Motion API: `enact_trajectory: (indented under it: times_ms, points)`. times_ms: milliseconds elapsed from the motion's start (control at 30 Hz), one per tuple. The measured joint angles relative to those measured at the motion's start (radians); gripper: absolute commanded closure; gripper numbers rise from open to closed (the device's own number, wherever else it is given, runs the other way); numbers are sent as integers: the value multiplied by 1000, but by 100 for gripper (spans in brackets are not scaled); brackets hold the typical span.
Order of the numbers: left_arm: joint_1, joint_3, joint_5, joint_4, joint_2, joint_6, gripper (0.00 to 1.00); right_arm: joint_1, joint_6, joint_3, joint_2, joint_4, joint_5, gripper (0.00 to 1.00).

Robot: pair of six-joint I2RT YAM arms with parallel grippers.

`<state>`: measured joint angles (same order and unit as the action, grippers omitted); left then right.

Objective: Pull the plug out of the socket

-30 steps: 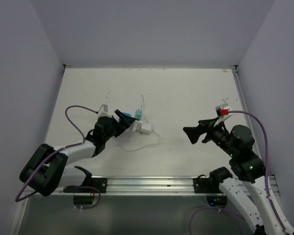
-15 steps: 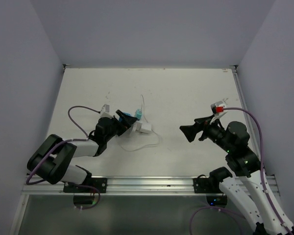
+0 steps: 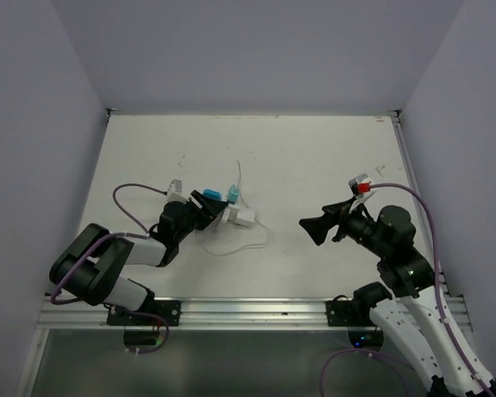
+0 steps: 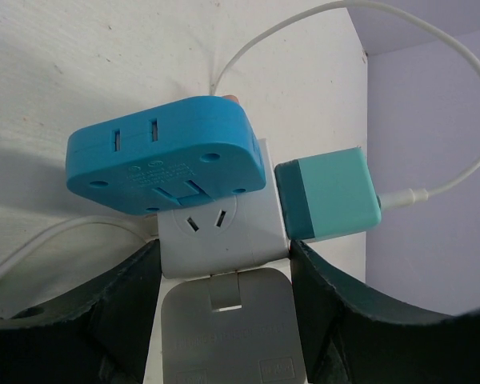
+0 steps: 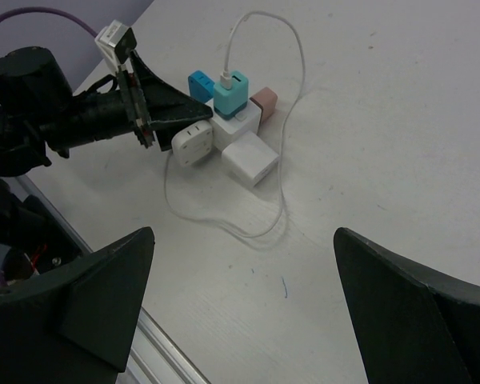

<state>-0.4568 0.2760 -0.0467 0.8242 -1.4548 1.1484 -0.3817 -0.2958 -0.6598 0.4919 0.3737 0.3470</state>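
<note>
Left gripper [image 4: 224,254] straddles the white plug [image 4: 228,328] below the socket cube [image 4: 212,232]; whether it is clamped cannot be told. Right gripper [image 5: 242,236] hangs spread wide, empty.

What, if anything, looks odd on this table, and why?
Nothing looks spilled or broken. The white socket cube is crowded with plugs on several sides, and the cable from the teal plug sprawls in a loose loop.
</note>
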Motion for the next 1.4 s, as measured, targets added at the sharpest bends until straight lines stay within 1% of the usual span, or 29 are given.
enact_trajectory:
  times_ms: [67,100,133,200,233,333,400,433,567,733,833,933,1033,1200,1400]
  points:
    - [3,-8,-2,13,0,1,58,0,-1,16,1,0,13,1]
    - [5,-12,-2,20,0,1,60,0,-2,23,2,0,20,1]
    - [5,-15,-2,25,0,1,69,0,-2,29,5,-1,33,1]
    - [6,-24,-5,35,2,1,74,0,-2,41,16,-6,64,1]
    - [7,-30,-7,37,6,1,79,0,-3,47,28,-13,82,1]
    - [10,-46,-16,34,27,-6,89,-2,-8,61,90,-47,122,1]
    - [13,-52,-24,22,42,-8,92,-7,-10,76,140,-82,145,1]
    - [14,-54,-30,17,47,-10,97,-12,-11,87,168,-106,150,1]
    - [29,-55,-66,5,55,-24,100,-53,-11,105,287,-196,157,1]
    - [50,-56,-119,6,55,-42,100,-163,-16,71,496,-283,116,1]
    - [59,-64,-146,17,53,-44,100,-209,-61,12,641,-319,102,1]
    - [67,-76,-174,43,45,-42,100,-239,-135,5,724,-385,79,1]
    - [72,-87,-193,64,42,-41,100,-269,-192,16,743,-436,41,1]
    - [77,-109,-211,95,43,-32,100,-299,-241,17,743,-487,-15,1]
    - [77,-117,-212,97,51,-30,100,-369,-290,16,730,-515,-167,2]
